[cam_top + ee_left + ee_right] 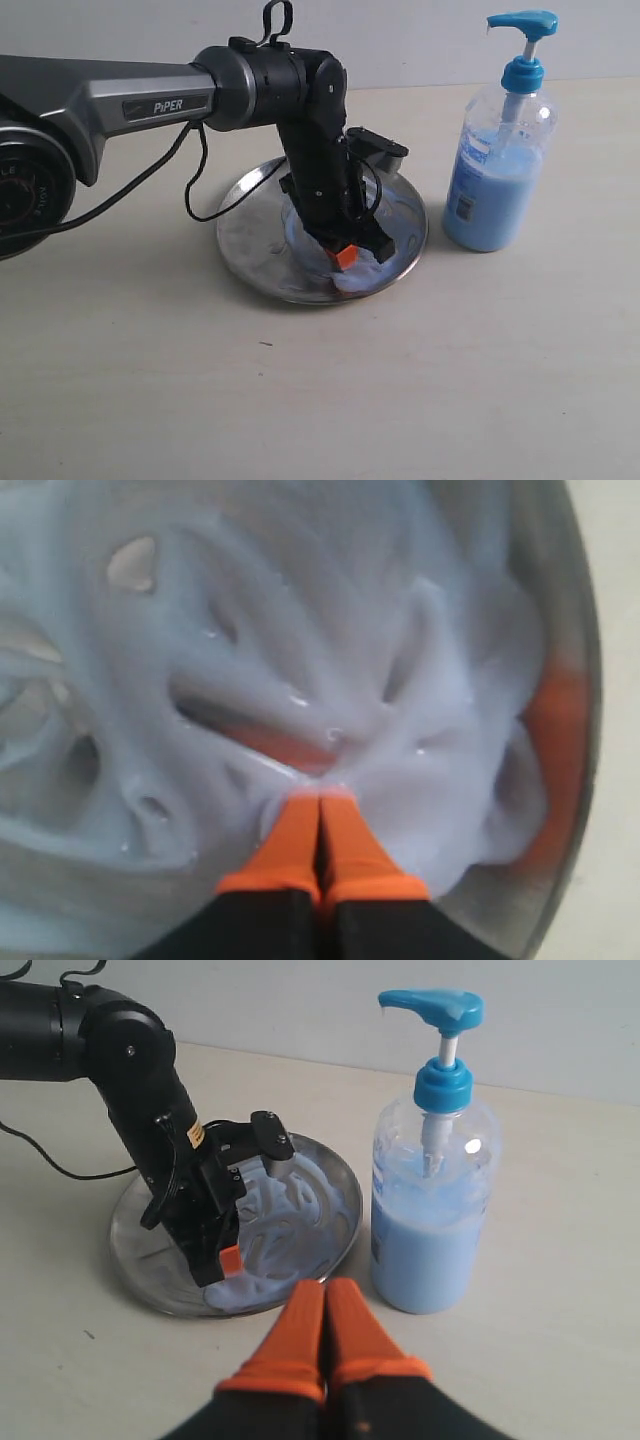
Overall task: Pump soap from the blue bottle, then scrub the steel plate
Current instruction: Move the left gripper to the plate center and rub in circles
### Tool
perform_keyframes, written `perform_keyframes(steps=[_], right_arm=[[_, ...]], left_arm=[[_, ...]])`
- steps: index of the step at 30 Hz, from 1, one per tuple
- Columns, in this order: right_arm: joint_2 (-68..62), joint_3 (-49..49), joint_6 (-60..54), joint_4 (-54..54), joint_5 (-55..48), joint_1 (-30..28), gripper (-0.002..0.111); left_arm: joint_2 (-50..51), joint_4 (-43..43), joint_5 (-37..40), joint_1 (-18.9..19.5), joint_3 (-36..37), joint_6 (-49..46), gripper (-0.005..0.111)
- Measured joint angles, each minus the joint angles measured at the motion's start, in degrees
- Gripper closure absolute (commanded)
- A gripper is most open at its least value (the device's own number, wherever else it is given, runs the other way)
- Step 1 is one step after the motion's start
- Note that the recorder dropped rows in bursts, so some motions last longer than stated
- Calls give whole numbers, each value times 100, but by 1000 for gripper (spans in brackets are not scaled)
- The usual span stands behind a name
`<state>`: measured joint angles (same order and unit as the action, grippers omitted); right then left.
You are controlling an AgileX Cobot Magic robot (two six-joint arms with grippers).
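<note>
The left pincer, tips pressed together on nothing, stands in the soap at five o'clock on the steel plate. It looks to me like scrubbing, and next it should sweep toward the barer nine o'clock side. The blue bottle stands at three o'clock, just beside the rim. The right pincer, likewise closed, hangs clear.

left arm covering the middle of the steel plate, soap blurring out in the left wrist close-up, label print on the blue bottle showing too small to read, body of the right gripper being cropped at the frame edge
</note>
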<state>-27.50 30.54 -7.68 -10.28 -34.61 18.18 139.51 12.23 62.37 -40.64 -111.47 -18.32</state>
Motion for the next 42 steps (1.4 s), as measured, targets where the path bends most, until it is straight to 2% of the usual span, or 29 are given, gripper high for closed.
perform_keyframes(steps=[14,23,28,35,42], right_arm=[[0,0,0,-4,12,0,108],[0,0,0,-14,12,0,108],[0,0,0,-28,12,0,108],[0,0,0,-28,12,0,108],[0,0,0,-28,12,0,108]], left_arm=[[-21,-750,-88,402,0,560,107],[-36,-905,-687,783,0,835,107],[9,-929,-1116,856,0,918,107],[7,-445,-1619,865,0,918,107],[7,542,-1592,853,0,662,107]])
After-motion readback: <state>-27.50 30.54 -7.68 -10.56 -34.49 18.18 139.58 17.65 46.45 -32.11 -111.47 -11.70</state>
